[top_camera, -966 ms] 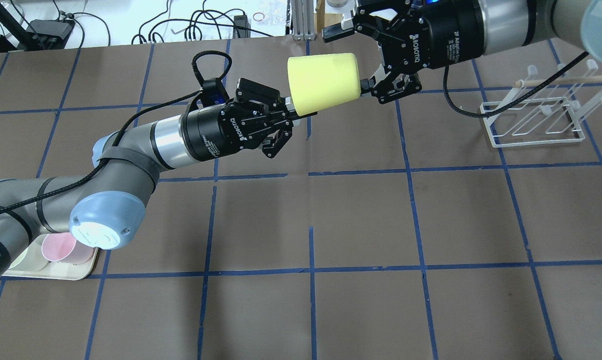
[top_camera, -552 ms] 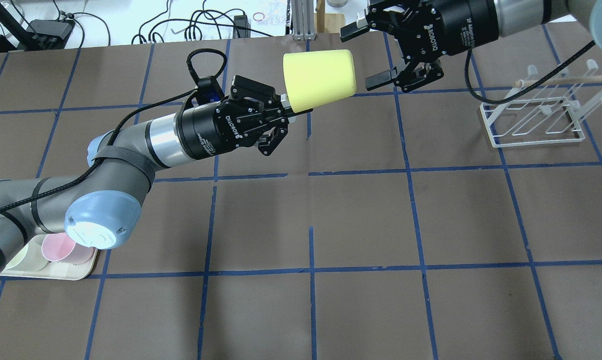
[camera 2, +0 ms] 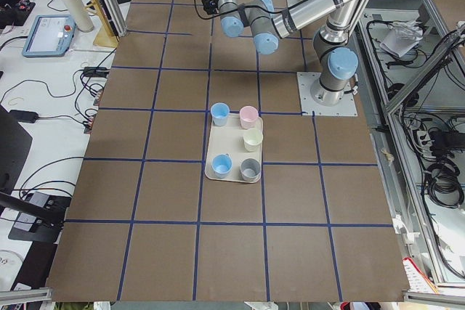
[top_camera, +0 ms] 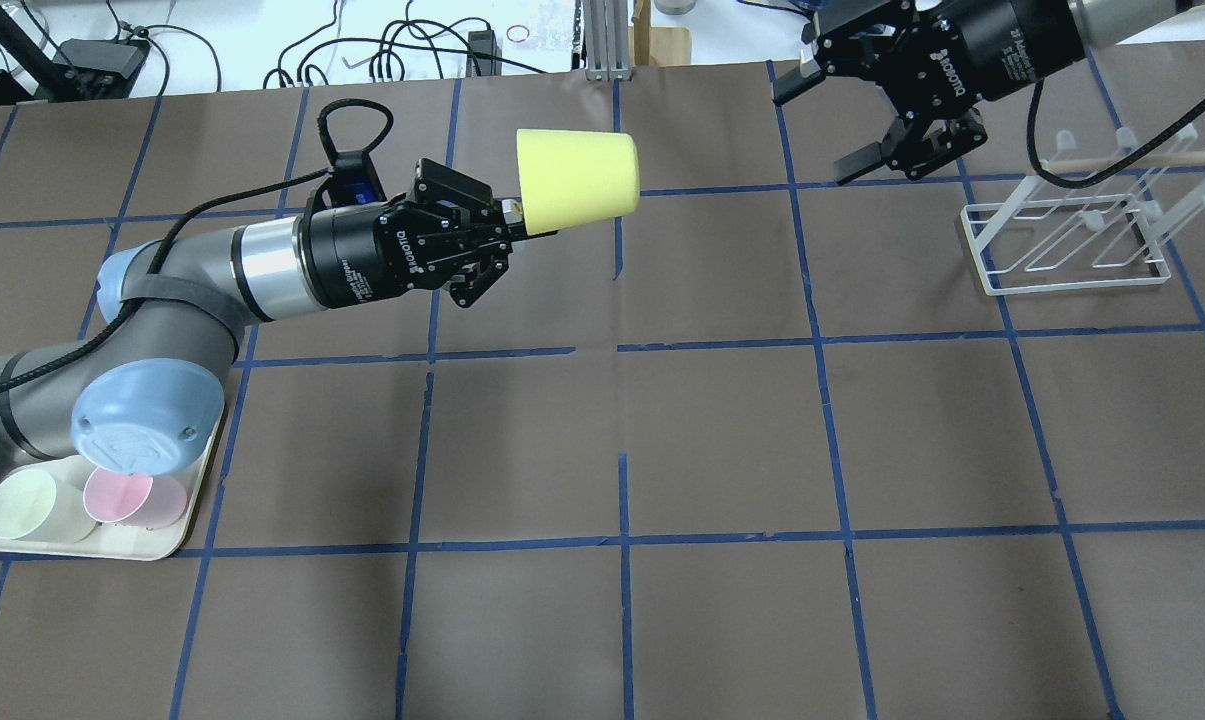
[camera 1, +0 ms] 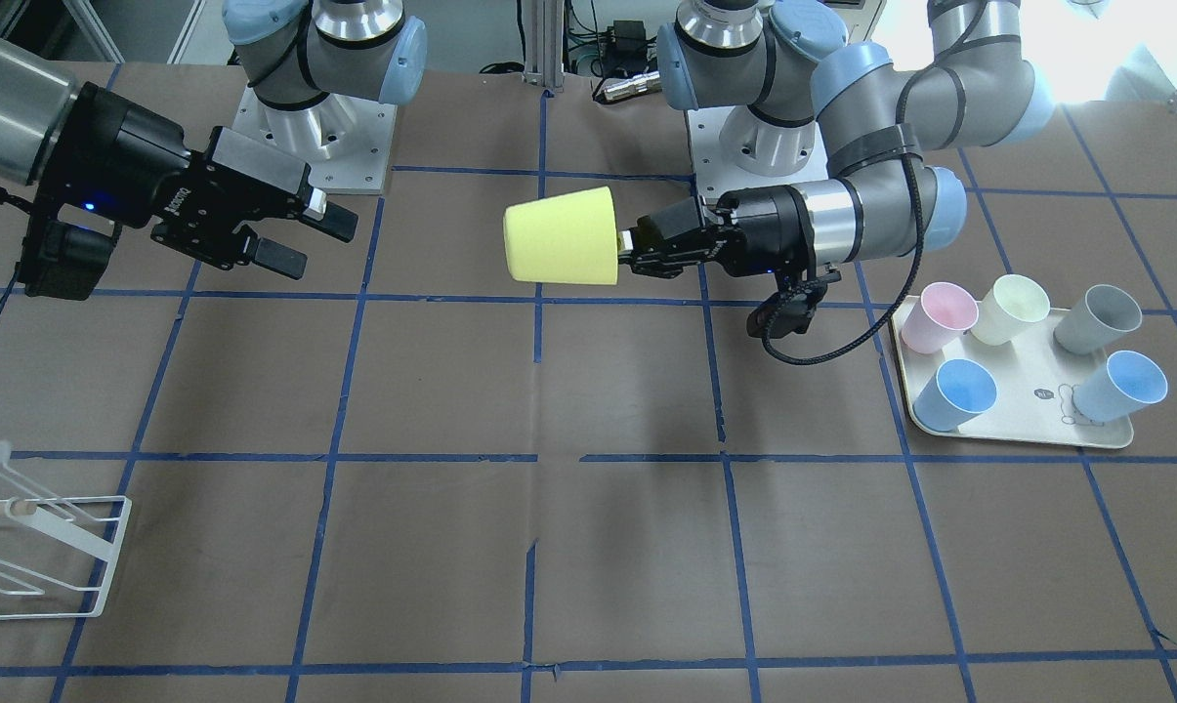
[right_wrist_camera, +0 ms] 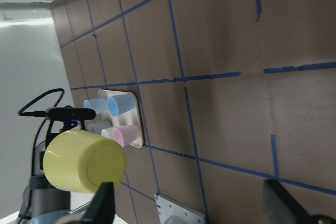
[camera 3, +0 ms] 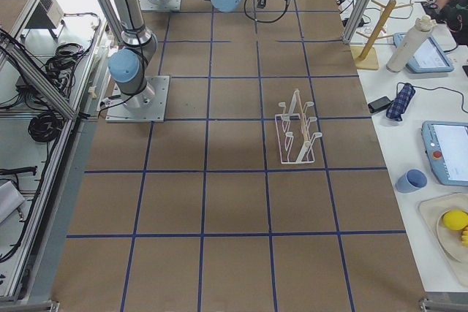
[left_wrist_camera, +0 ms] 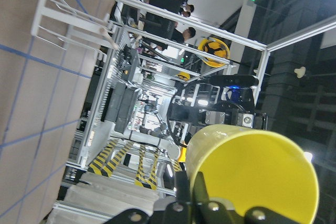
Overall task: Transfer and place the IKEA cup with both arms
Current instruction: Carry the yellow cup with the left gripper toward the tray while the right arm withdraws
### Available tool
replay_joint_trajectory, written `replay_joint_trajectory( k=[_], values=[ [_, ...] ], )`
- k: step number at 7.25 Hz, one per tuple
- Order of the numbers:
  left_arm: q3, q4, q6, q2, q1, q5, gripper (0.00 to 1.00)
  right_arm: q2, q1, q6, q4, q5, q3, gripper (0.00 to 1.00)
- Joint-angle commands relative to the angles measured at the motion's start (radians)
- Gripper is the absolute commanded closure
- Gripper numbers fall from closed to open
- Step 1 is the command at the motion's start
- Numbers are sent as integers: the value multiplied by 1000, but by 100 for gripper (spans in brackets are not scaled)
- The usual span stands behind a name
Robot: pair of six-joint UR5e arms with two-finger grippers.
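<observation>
The bright yellow IKEA cup point(top_camera: 577, 178) lies on its side in the air over the far middle of the table, its base toward the right arm. My left gripper point(top_camera: 514, 215) is shut on its rim and holds it. It also shows in the front view point(camera 1: 561, 236), held by the left gripper point(camera 1: 629, 251), and fills the lower right of the left wrist view point(left_wrist_camera: 252, 177). My right gripper point(top_camera: 812, 135) is open and empty, well to the cup's right, apart from it. In the front view the right gripper point(camera 1: 316, 244) is at the left. The right wrist view shows the cup's base point(right_wrist_camera: 84, 161).
A cream tray point(camera 1: 1018, 436) with several pastel cups lies by the left arm's base, partly under the arm in the overhead view point(top_camera: 152, 545). A white wire rack point(top_camera: 1062, 240) with a wooden rod stands at the right side, just beyond the right gripper.
The right gripper, which had its open fingers around the cup's base, has drawn away to the right. The left arm has pulled the cup to the left.
</observation>
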Motion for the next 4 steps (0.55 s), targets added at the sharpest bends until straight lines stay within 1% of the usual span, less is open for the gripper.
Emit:
replay_joint_trajectory(
  k=[1,2,3,4],
  values=[
    [5,50,1,-3,40,237,100,4,16,123,-78,-246,7,0],
    [11,118,-3,-4,40,413,100,22,63,206,-95,-323,11,0],
    [39,133,-5,0,40,564,100,39,138,221,-150,-427,11,0],
    [100,131,-3,0,40,731,100,46,183,292,-178,-536,6,0]
  ],
)
